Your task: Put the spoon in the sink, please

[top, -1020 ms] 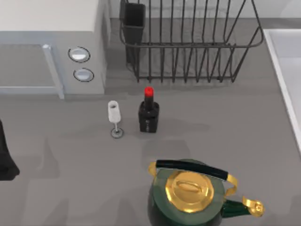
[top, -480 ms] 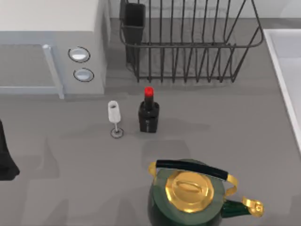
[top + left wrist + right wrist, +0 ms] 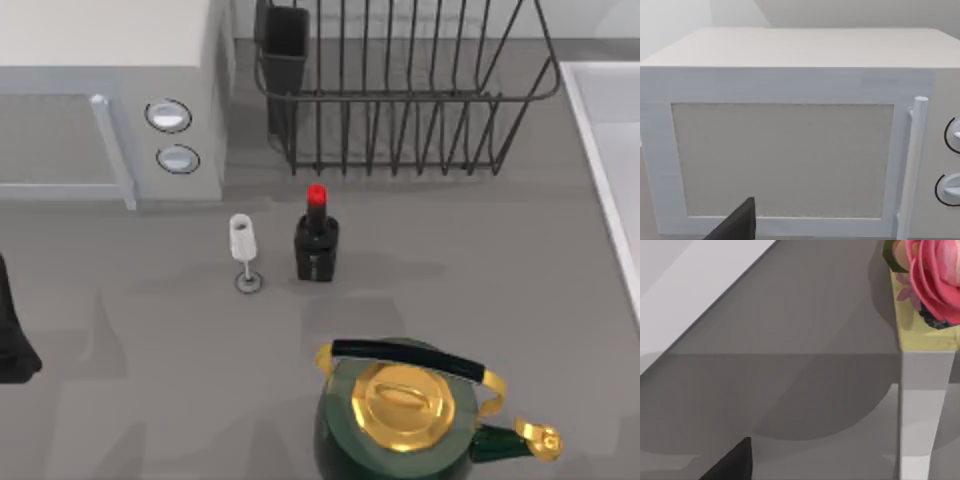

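Sitting at the table's right edge in the top view, the pale grey-white rectangular sink [image 3: 612, 130] with its raised light rim lies beside the black wire dish rack [image 3: 400, 95]. A dark shape at the far left edge is probably the left arm [image 3: 12, 335], parked before the white microwave [image 3: 790, 135]; whether either gripper is spread or closed cannot be told. A green kettle with gold lid [image 3: 410, 420] stands near the front edge, a small dark bottle with red cap [image 3: 316, 240] and a clear wine glass [image 3: 243, 250] behind it.

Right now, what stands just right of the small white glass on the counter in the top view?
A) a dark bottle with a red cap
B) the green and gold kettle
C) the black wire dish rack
A: the dark bottle with a red cap stands upright just right of the white glass.
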